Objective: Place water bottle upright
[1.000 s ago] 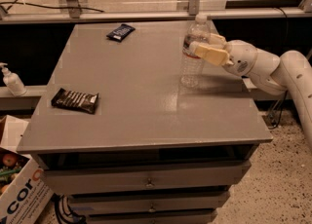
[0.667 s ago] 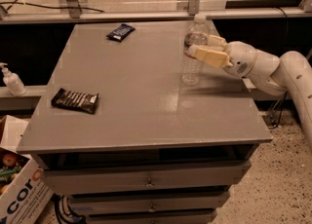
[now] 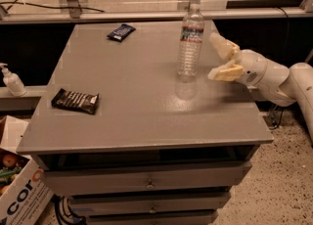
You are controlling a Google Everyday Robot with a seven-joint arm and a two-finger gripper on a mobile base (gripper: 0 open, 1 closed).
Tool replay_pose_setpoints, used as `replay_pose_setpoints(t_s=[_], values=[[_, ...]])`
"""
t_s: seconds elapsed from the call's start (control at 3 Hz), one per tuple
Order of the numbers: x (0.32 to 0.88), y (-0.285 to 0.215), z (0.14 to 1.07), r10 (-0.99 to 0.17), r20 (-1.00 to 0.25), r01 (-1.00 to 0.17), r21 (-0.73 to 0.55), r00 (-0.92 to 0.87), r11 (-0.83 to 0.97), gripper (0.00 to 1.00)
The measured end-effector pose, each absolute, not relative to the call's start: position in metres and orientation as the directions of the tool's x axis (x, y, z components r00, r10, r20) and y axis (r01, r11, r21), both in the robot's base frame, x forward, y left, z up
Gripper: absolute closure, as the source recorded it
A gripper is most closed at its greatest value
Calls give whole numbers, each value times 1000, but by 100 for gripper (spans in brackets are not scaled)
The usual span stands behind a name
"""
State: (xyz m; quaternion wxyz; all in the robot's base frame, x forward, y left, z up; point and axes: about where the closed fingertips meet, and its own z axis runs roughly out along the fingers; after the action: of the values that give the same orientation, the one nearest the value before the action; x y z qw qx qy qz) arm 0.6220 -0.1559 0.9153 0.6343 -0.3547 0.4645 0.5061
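Water bottle point(image 3: 190, 43): upright on table point(image 3: 122, 101).
Gripper point(image 3: 211, 56): just rt of it, fingers spread, holding nothing.
Arm point(image 3: 288, 79): cut off at rt edge.

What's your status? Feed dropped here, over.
Gripper open, just right of water bottle, not touching. Bottle upright on table. Two dark snack packets well left, no obstruction.

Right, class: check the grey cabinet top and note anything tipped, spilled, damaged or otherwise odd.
Nothing stands out. The water bottle stands upright on the cabinet top; the gripper is open just beside it, not touching. The snack bar near the left edge and the dark packet at the back lie flat. No spill shows.
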Motion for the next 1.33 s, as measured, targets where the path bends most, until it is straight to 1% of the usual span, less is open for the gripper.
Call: replay_pose_setpoints(t_s=[0.67,1.33], values=[[619,-164,914,305,-951,-968,23,56,248,0],[619,-184,919,308,-951,-928,109,6,356,0]])
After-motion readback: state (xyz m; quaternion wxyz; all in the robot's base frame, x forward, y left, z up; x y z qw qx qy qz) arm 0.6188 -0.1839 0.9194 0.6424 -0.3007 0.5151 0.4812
